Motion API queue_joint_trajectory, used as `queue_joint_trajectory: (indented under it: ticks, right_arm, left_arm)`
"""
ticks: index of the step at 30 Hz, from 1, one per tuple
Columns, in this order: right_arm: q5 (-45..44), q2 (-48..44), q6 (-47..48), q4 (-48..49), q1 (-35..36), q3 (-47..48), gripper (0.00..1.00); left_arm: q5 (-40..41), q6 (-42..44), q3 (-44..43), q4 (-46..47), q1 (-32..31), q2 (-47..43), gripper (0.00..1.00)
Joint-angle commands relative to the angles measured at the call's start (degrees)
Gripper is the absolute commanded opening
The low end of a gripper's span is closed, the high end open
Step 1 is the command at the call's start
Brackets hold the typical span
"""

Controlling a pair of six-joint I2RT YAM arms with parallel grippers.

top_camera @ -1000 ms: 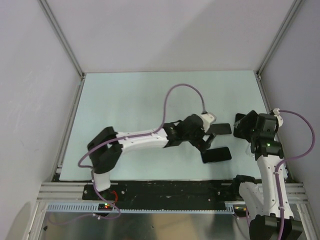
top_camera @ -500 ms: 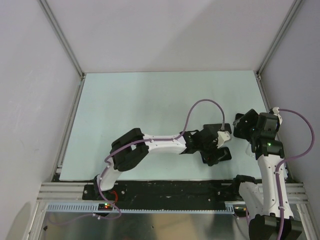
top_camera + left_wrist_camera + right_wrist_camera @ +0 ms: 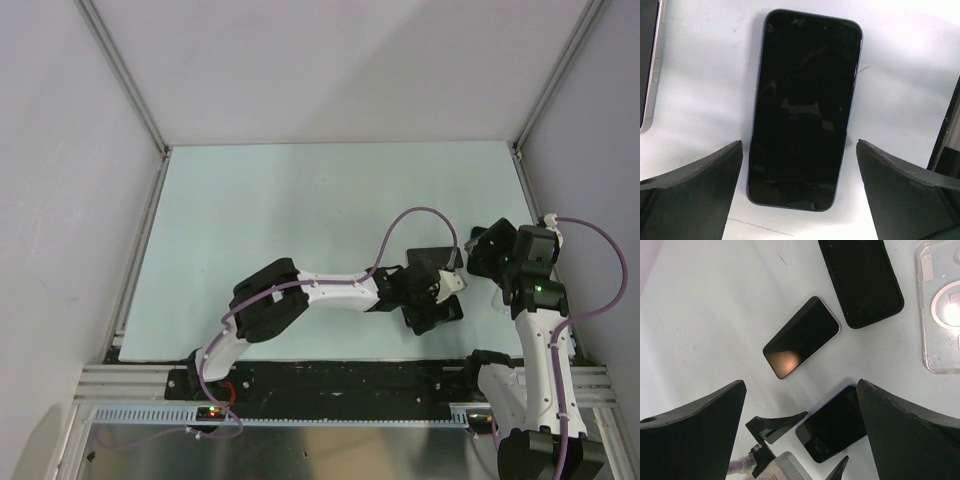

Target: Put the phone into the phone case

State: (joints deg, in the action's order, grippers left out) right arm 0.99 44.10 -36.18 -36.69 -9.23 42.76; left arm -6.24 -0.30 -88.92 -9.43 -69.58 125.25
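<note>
Near: left gripper (image 3: 799, 150) low over the dark phone (image 3: 805, 110), jaws apart, one finger off each long edge. The phone lies flat on the table (image 3: 280, 220), screen up. Best to close squarely across the long edges, low down, since the glass looks slick.

Right gripper (image 3: 801, 385) has jaws apart and holds nothing.

From its camera, a second phone (image 3: 801, 337) lies at 11 o'clock of the dark one, a black case (image 3: 862, 280) at 12, a clear case (image 3: 942, 305) at 2. Can't tell which case is meant.

Table pale and smooth. Grey walls (image 3: 330, 70) on three sides.
</note>
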Motion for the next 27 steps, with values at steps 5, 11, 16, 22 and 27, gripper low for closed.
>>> queue_joint_trajectory:
  ticks: [5,11,16,22,27]
  right_arm:
    - [0.78,0.05,0.56,0.19,-0.38,2.24,0.99]
    - [0.94,0.13,0.52,0.27,-0.35,2.24,0.99]
    - [0.56,0.05,0.63,0.03,-0.39,2.14,1.0]
    - [0.68,0.06,0.56,0.5,-0.35,1.66,0.99]
    - [0.77,0.59,0.36,1.62,-0.03,0.48,0.99]
  left_arm:
    - [8.45,5.54,-1.4,0.3,-2.84,1.67,0.99]
    - [11.59,6.12,-1.24,0.29,-3.19,2.06,0.92]
    - [13.6,5.2,0.28,0.37,-3.16,1.75,0.77]
    - [14.81,1.52,5.88,1.78,-1.79,-1.02,0.64]
    - [16.54,-4.29,15.62,5.16,0.78,-7.55,0.62]
